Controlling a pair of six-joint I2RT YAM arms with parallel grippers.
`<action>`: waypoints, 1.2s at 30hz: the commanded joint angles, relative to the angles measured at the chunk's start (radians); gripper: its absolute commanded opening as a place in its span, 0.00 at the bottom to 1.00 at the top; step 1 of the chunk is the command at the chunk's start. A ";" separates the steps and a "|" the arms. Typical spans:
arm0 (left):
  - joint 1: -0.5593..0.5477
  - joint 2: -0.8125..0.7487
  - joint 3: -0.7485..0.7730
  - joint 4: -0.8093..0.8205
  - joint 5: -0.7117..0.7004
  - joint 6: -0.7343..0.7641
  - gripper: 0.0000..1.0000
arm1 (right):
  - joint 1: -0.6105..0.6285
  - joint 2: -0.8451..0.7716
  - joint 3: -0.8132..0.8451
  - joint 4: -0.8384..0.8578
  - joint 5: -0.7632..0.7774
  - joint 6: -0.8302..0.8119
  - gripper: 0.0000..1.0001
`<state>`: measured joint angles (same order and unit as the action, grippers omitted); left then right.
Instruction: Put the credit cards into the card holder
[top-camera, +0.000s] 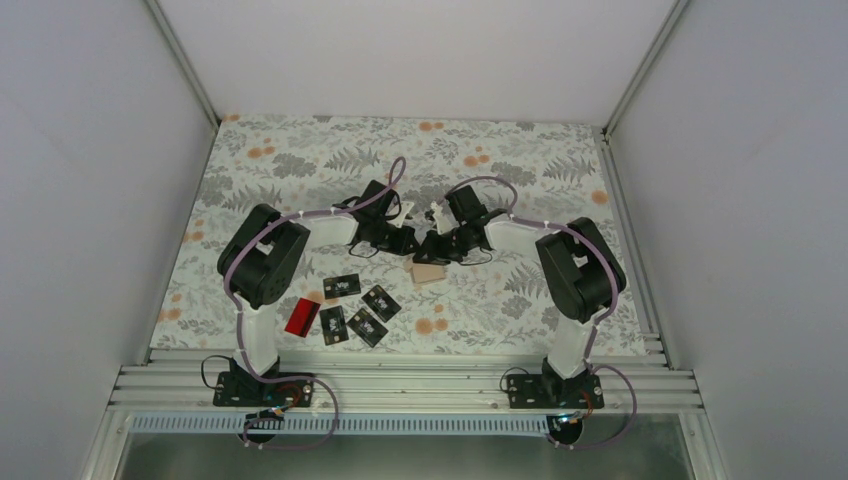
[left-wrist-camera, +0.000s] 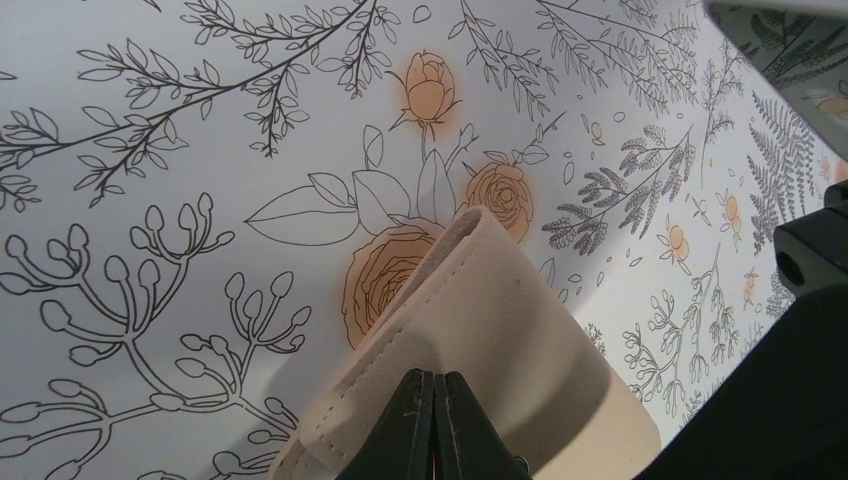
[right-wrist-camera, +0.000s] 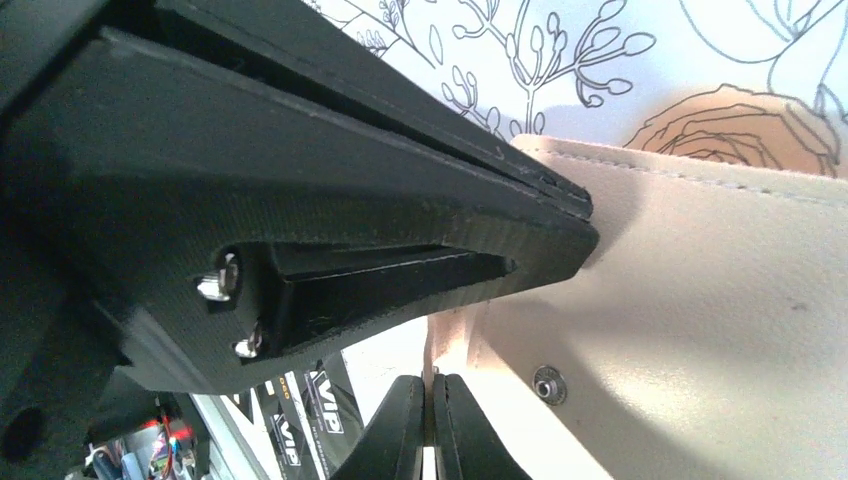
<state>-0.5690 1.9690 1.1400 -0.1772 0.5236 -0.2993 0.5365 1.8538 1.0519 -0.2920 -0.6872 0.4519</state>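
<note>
both claws meet over the middle of the desk (top-camera: 300, 160), right on the card holder (top-camera: 430, 271). my left claw (left-wrist-camera: 436, 400) is pinched tight on one tan flap, which curls up off the floral cover in the left wrist view. my right claw (right-wrist-camera: 430, 405) is closed as well, fingertips nipping the thin edge of the other flap just beside a small metal snap (right-wrist-camera: 547, 382). the credit cards (top-camera: 350, 308) lie loose toward the near edge, left of the holder and apart from it. there are four black cards with white markings and a red card (top-camera: 301, 316) at the left end of the group, flat on the desk.
</note>
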 joint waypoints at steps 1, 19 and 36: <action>-0.009 0.033 -0.030 -0.054 -0.091 0.022 0.02 | 0.011 -0.007 0.043 -0.042 0.055 -0.008 0.04; -0.026 0.037 -0.031 -0.068 -0.127 0.031 0.02 | 0.005 0.016 0.092 -0.145 0.145 -0.036 0.04; -0.030 0.046 -0.034 -0.064 -0.131 0.031 0.02 | 0.002 0.042 0.085 -0.148 0.173 -0.039 0.04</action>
<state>-0.5858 1.9610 1.1400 -0.1833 0.4782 -0.2947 0.5365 1.8839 1.1191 -0.4198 -0.5526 0.4320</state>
